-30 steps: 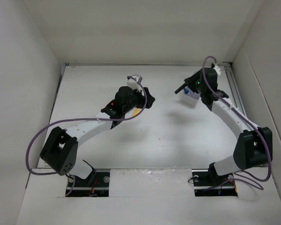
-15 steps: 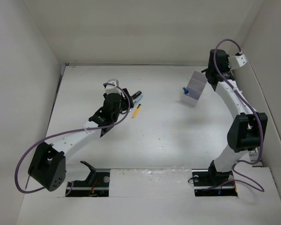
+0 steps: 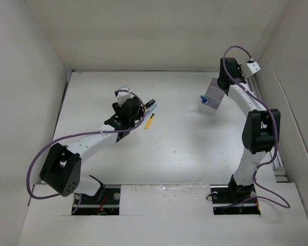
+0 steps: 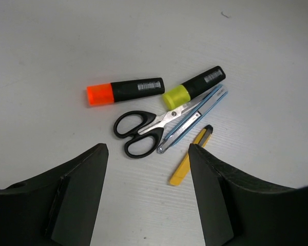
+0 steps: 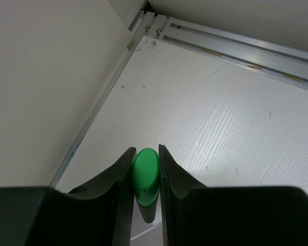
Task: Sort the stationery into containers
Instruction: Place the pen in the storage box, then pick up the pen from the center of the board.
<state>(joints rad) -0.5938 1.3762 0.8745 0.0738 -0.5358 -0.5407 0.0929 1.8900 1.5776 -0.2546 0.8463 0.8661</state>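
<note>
Right pincer [image 5: 145, 149]: closed on a green-capped marker [image 5: 146, 173], which was clamped near its cap end with the body hanging down between the fingers. Only bare desk [image 5: 231, 133] and the wall rail were seen beyond this pincer; only an edge of the tray was in its own view. From above, the translucent tray [image 3: 214, 96] was seen just beside and below this pincer, with a blue-capped bottle [image 3: 204, 100] at its far side from the pincer.

Left pincer [image 4: 147, 148]: open, nothing held, poised above the loose pile. Directly under the gap lay the black-handled scissors [image 4: 143, 130]. Just past them, the silver-blue pen [image 4: 194, 119] was pressed against the blades. The yellow stick [image 4: 191, 163] lay by the right finger. Farther ahead were the orange-tipped marker [image 4: 126, 90] and the yellow-green highlighter [image 4: 195, 87], the latter touching the pen.

Risks judged:
- The marker could be dropped outside the tray, since the tray was mostly out of the wrist camera's sight.
- The marker could swing or slip, being pinched so near one end.
- Neighbours could be dragged if the left pincer closed, since the items lay in contact.
</note>
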